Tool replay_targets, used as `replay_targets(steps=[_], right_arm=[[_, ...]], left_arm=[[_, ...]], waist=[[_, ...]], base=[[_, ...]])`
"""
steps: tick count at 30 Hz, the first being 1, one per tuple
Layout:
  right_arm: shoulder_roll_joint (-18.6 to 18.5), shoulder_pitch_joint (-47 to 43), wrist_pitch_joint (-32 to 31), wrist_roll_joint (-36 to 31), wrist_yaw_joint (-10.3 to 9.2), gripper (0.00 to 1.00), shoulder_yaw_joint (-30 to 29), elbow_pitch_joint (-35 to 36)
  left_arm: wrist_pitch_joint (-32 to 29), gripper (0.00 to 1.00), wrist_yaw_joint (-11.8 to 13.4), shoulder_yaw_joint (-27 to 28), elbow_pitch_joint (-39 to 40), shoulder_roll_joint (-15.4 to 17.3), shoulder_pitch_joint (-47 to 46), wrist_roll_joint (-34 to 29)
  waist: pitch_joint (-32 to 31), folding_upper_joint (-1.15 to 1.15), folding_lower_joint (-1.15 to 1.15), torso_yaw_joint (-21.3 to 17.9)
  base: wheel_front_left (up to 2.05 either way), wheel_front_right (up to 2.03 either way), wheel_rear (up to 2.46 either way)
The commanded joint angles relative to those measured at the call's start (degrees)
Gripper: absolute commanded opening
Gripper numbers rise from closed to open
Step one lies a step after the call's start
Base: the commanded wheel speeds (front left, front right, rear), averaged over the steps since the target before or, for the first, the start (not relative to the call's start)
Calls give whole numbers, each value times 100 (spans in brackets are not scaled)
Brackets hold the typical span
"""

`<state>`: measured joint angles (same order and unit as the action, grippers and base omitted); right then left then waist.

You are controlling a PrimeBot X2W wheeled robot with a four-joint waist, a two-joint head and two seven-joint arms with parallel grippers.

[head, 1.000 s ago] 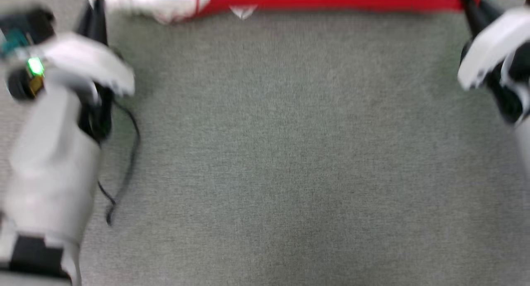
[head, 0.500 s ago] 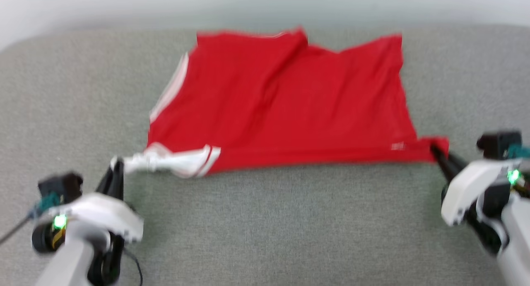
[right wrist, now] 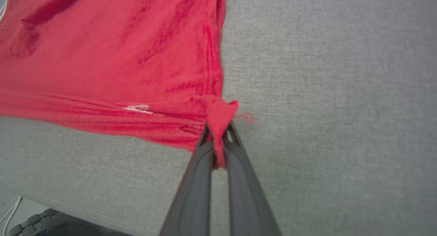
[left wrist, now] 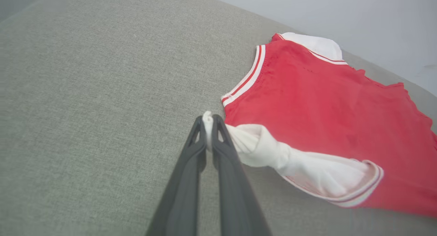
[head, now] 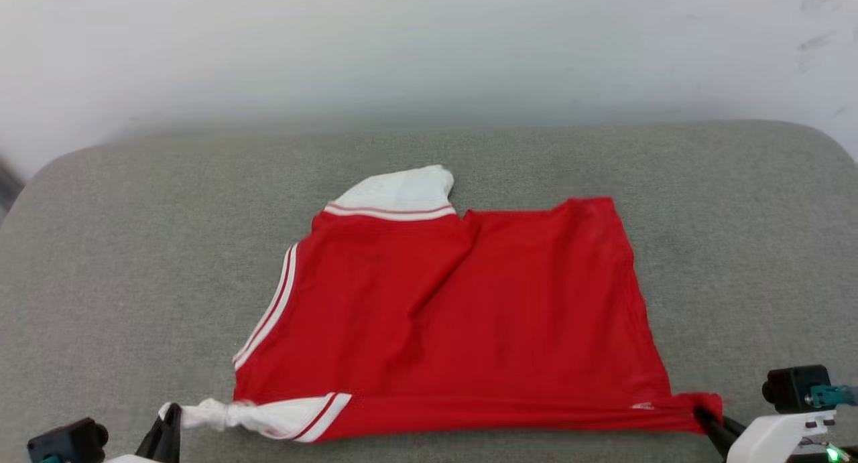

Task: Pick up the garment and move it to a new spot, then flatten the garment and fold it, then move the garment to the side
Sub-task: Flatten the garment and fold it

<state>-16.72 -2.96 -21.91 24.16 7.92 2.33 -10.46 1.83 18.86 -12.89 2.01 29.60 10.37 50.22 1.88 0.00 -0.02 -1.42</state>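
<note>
The garment (head: 469, 315), a red top with white sleeves and striped trim, lies spread on the grey cushion (head: 134, 248). My left gripper (head: 171, 413) at the lower left is shut on the twisted white sleeve (left wrist: 290, 161), its tips (left wrist: 208, 121) pinching the fabric. My right gripper (head: 700, 416) at the lower right is shut on the red near corner (right wrist: 220, 116). The near edge of the garment (right wrist: 102, 75) is pulled taut between both grippers. A second white sleeve (head: 402, 191) lies at the far side.
A pale wall (head: 429, 47) rises behind the cushion. The cushion's front edge (right wrist: 68, 205) runs close below the right gripper, with the floor and a dark wheel (right wrist: 41, 222) beyond it. Bare grey cushion (left wrist: 85, 92) lies left of the garment.
The head camera has tilted up, so the whole picture shifted: the garment now sits mid-frame and the arms sit at the bottom edge. Both grippers keep their hold.
</note>
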Motion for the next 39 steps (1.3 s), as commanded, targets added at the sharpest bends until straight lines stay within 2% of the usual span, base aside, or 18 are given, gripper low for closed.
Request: replay_targets(steps=[1, 6, 11, 21, 29, 30, 31, 32, 33, 39], right_arm=[[-112, -87, -141, -82, -78, 0, -197, 95], [-14, -184, -661, -157, -77, 0, -317, 623], [51, 239, -873, -241, -53, 0, -232, 668], [36, 1586, -550, -288, -49, 0, 193, -126], [-184, 2369, -36, -165, -48, 0, 797, -985], [-183, 2398, 24, -137, -49, 22, 851, -1106], [-189, 2412, 86, -105, -49, 44, 915, -1229], [-188, 2419, 135, -62, -49, 80, 971, -1344], [-197, 2424, 217, -29, -49, 100, 1024, -1433], [-155, 2243, 1244, 131, -48, 100, 941, -1495]], left_arm=[[-1, 0, 168, 177, 45, 174, 118, 12], [-176, 0, 240, 168, 494, 314, 94, -34], [-329, 0, 68, -121, 440, 205, -592, -158], [-378, 0, -470, -616, -635, -179, -2174, -317], [-639, 0, -861, -955, -1707, -409, -2832, -288], [-663, 10, -918, -981, -1810, -464, -2860, -235], [-688, 39, -970, -1007, -1923, -514, -2869, -200], [-693, 81, -1010, -1027, -2011, -550, -2883, -173], [-654, 100, -1041, -1019, -2082, -598, -2908, -134], [-420, 100, -1176, -916, -2339, -602, -2874, -56]], waist=[[-7, 0, 2, -32], [82, 0, 2, -45], [332, 0, 2, -39], [1135, 0, 2, -98], [1586, 0, 2, -76], [1598, 0, 2, -69], [1602, 0, 2, -60], [1602, 0, 2, -51], [1600, 0, 2, -38], [1376, 0, 2, 1]], base=[[0, 0, 0], [0, 0, 0], [0, 0, 0], [0, 0, 0], [0, 0, 0], [0, 0, 0], [0, 0, 0], [0, 0, 0], [0, 0, 0], [0, 0, 0]])
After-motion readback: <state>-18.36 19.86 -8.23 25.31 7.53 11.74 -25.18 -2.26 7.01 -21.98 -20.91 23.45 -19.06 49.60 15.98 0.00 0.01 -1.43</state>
